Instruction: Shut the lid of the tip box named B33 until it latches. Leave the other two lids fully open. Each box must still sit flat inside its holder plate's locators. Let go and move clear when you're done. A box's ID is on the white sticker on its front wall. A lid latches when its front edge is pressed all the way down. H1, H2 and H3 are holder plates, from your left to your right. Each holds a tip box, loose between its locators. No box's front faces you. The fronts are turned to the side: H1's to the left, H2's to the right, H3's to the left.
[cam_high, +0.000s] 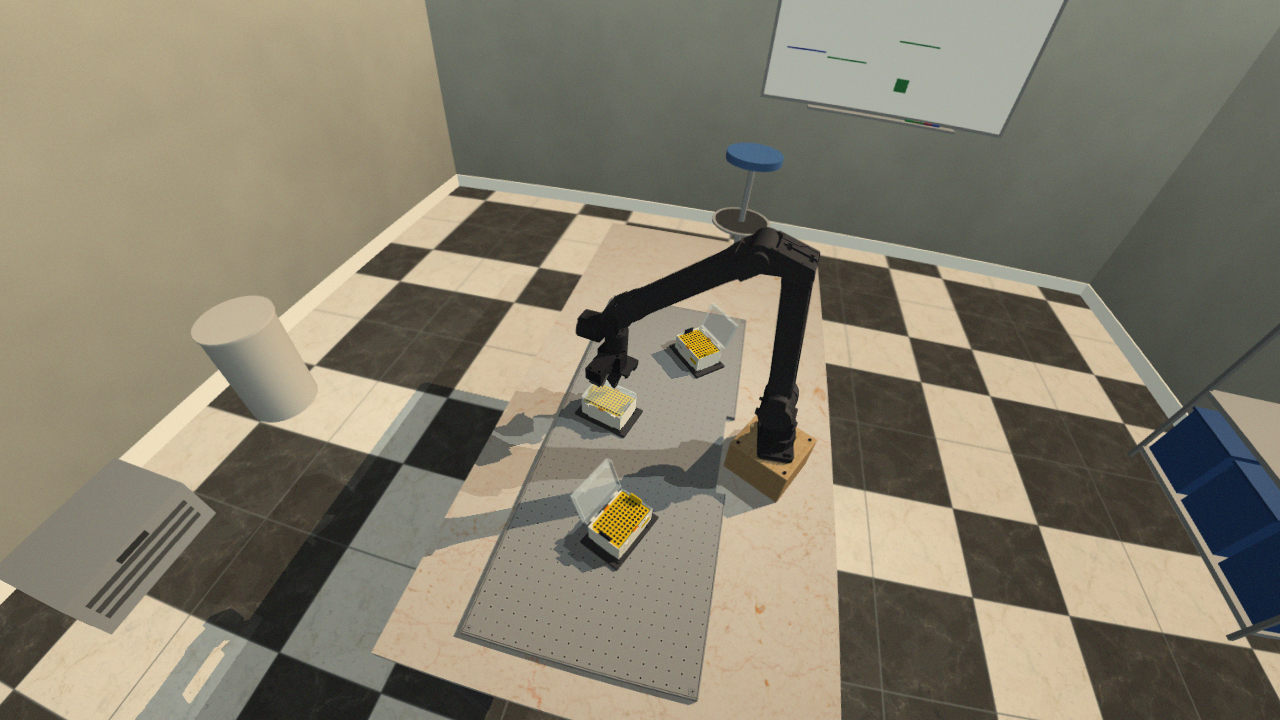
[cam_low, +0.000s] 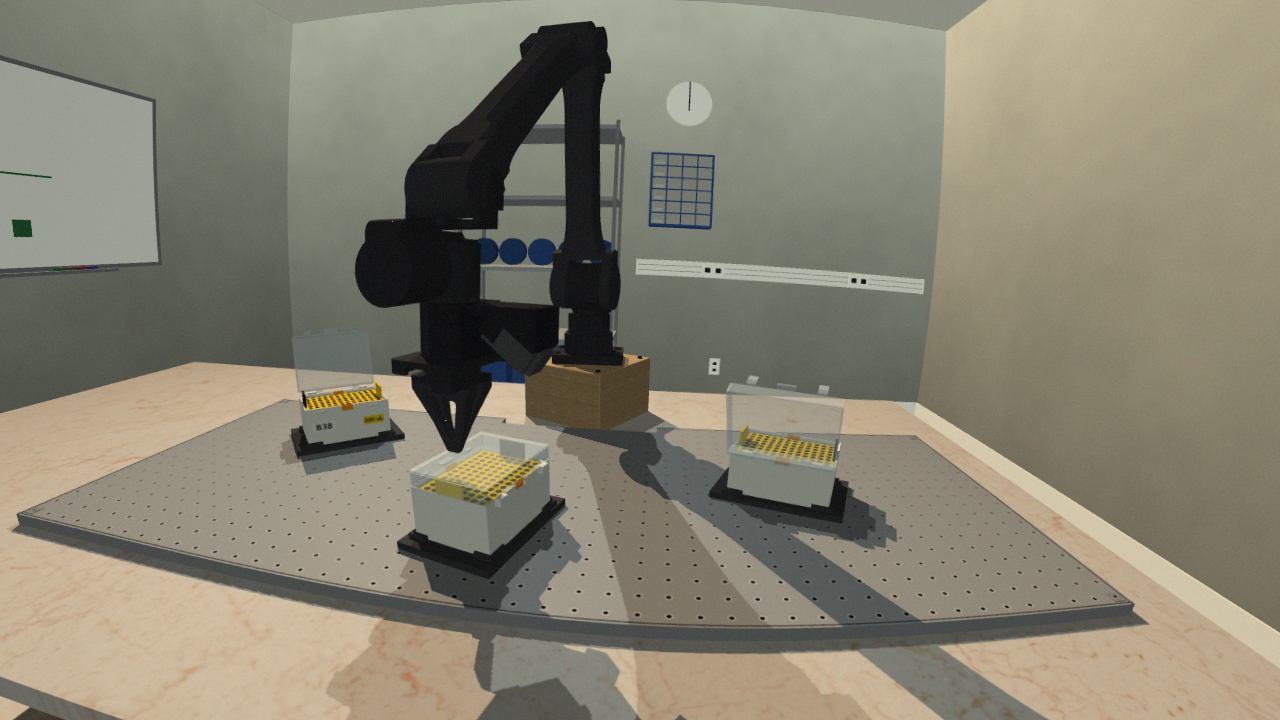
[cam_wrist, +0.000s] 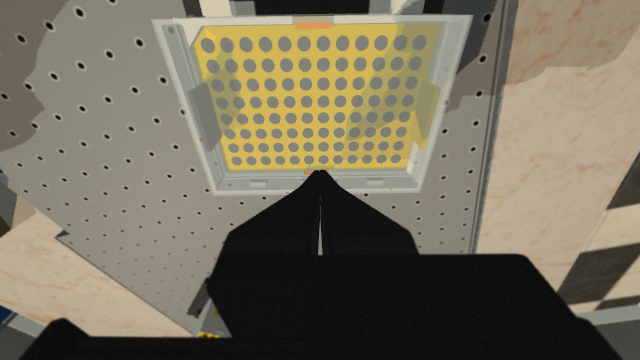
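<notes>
Right now your tool (cam_low: 454, 445) is clenched tight with nothing between its fingers, pointing straight down, its tip at the edge of the middle tip box (cam_low: 479, 490). In the wrist view the black fingers meet in a point just over the near rim of that box's clear lid (cam_wrist: 312, 102), beside a small orange tab (cam_wrist: 311, 171) at the edge of the yellow tip rack. Whether the tip actually touches the lid, you cannot tell from these pictures.

That lid lies down flat over the yellow rack, and the box sits on its black holder plate (cam_low: 429, 550) on the grey perforated board (cam_low: 805, 573), towards the counter (cam_low: 179, 644) edge farthest from the arm's wooden base block (cam_low: 586, 394). Its sticker does not show in any view, so you cannot read its ID.

The other two boxes stand well apart from the tool, one towards each end of the board. In the exterior view, the box on the left (cam_low: 342, 419) has its lid (cam_low: 332, 360) standing up, and its white sticker seems to read B38, though the print is small. The box on the right (cam_low: 784, 470) also has its lid (cam_low: 785, 416) raised; its front does not face that camera. Each sits square on its own black plate.
</notes>
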